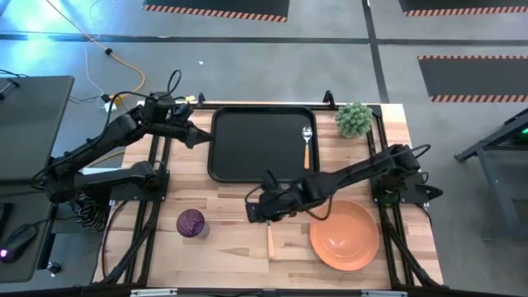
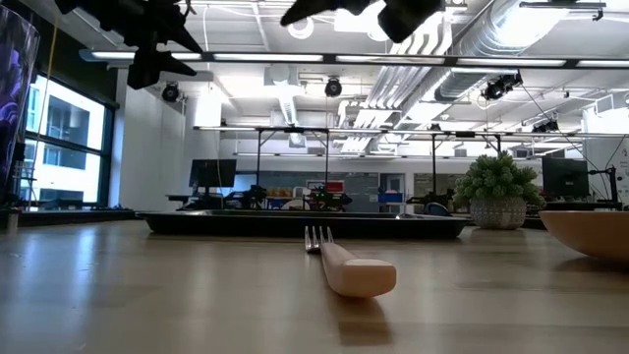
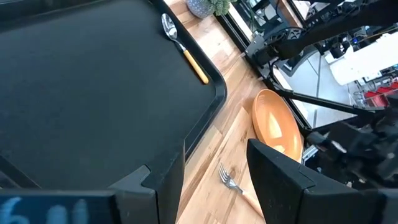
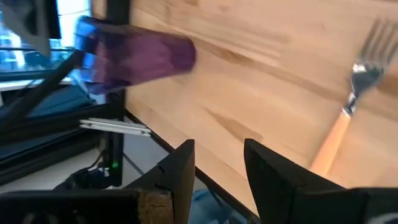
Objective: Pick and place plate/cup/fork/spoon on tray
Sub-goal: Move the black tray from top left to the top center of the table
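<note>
The fork (image 1: 269,235) lies on the table between the cup (image 1: 191,223) and the plate (image 1: 345,235), just outside the tray (image 1: 216,148) (the spoon (image 1: 307,146) already lies in it). The right gripper (image 1: 252,209) hangs above the fork's tines, jaws spread and empty. The fork is stiff, light and probably slippery; grasp mid-handle. In the high view its tines are hidden. The left gripper (image 1: 196,134), jaws apart, waits at the tray's edge.

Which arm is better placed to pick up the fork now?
The right. Its claw hangs open near the fork, on the table in front of the tray. The left claw waits at the tray's left edge.
</note>
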You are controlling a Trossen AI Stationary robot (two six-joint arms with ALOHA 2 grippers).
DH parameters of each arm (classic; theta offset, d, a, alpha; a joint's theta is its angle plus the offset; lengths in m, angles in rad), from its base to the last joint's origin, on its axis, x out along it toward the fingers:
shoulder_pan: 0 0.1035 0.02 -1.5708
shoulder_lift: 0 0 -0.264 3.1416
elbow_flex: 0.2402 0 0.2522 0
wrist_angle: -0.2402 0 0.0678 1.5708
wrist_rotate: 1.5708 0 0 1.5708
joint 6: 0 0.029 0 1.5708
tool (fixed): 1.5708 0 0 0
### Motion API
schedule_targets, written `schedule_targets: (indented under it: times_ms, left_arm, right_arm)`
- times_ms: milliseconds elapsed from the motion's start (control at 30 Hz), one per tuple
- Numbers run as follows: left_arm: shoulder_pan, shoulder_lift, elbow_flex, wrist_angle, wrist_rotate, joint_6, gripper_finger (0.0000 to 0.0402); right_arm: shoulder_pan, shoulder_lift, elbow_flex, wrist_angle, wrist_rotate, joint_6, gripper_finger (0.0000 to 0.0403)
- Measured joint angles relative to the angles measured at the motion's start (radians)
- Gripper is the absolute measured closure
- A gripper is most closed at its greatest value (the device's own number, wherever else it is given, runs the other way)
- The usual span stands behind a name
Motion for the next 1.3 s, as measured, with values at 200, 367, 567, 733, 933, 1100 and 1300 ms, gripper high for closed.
schedule_targets:
  times_ms: [200,367,567,733,933,1100,1300]
  left_arm:
    - [0.000,0.000,0.000,0.000,-0.003,0.000,0.0238]
    - [0.000,0.000,0.000,0.001,-0.003,0.000,0.0238]
    - [0.000,0.000,0.000,0.001,-0.003,-0.001,0.0238]
    - [0.000,0.000,0.000,0.001,-0.004,-0.001,0.0238]
    - [0.000,0.000,0.000,0.001,-0.003,-0.001,0.0238]
    - [0.000,0.000,0.000,0.001,-0.003,-0.001,0.0238]
    - [0.000,0.000,0.000,0.001,-0.010,-0.002,0.0238]
  right_arm:
    - [0.017,0.049,0.000,-0.074,-0.024,0.072,0.0283]
    - [0.026,0.088,0.000,-0.097,-0.045,0.096,0.0291]
    - [0.026,0.139,0.000,-0.093,-0.075,0.053,0.0290]
    - [0.026,0.171,0.000,-0.095,-0.061,0.052,0.0290]
    - [0.026,0.202,0.000,-0.096,-0.050,0.045,0.0290]
    - [0.027,0.232,0.000,-0.104,-0.070,0.044,0.0290]
    - [0.026,0.244,0.001,-0.111,-0.066,0.051,0.0290]
